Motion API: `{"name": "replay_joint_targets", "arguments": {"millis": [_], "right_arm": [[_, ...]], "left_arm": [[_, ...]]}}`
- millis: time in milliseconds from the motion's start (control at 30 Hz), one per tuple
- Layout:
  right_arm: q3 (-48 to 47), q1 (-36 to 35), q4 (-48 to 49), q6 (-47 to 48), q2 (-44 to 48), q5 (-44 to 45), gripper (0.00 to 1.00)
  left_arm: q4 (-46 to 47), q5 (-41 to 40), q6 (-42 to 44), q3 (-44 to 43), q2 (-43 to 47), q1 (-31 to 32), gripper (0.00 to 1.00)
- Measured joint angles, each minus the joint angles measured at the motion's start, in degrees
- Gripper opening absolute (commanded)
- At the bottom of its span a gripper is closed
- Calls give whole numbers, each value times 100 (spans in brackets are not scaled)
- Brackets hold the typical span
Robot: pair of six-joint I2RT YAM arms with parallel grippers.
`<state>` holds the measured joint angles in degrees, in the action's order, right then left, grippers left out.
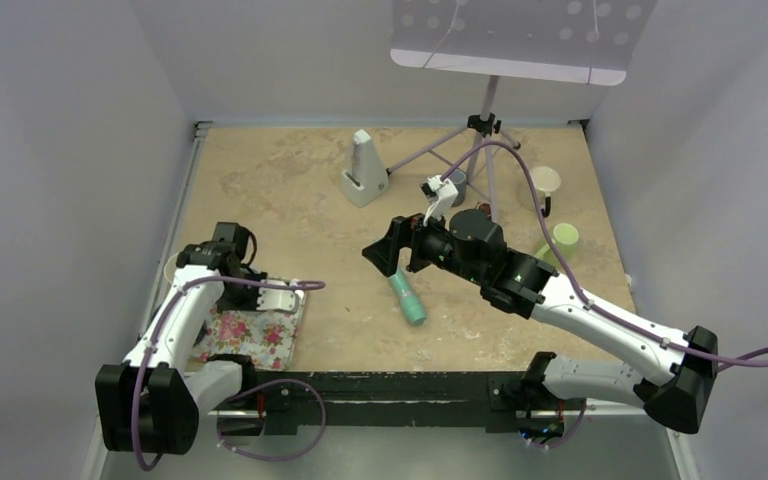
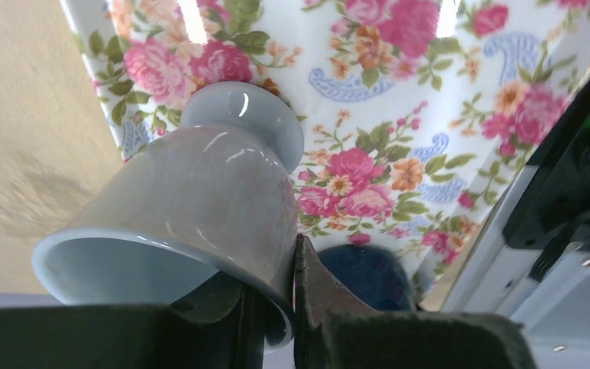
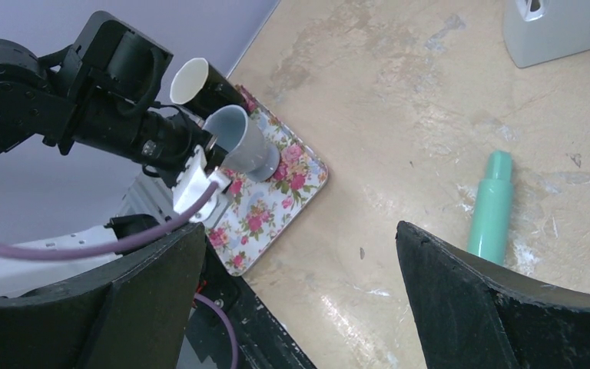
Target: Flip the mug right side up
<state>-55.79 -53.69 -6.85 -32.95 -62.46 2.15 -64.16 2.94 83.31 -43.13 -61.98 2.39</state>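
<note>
aslant over the floral tray (image 2: 430, 115), the mug (image 2: 200, 200) is clenched at its rim by the left jaws. right jaws gape, released, near a teal tube (image 3: 492, 204).

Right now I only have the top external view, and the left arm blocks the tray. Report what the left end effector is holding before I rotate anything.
Observer: In the left wrist view, the left end effector is shut on the rim wall of a pale blue-grey mug, with one finger inside and one outside.
Operator: Give me its tilt.
Observer: The right wrist view shows it leaning, with its mouth toward the wrist and its foot toward the floral tray.
Operator: Confirm the foot is off the tray.
Observer: I cannot tell. The foot is close over the tray, and no view shows a gap.
</note>
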Motion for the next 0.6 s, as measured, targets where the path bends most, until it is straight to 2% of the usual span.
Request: {"name": "replay_joint_targets", "arguments": {"millis": [167, 300, 600], "right_arm": [[33, -4, 0, -11, 138, 66, 99], [195, -9, 20, -74, 420, 190, 99], [586, -31, 42, -269, 774, 424, 99]], "left_arm": [[-155, -133, 1613, 11, -173, -94, 0], [103, -264, 2614, -105, -407, -494, 0], [590, -299, 3324, -118, -562, -994, 0]]}}
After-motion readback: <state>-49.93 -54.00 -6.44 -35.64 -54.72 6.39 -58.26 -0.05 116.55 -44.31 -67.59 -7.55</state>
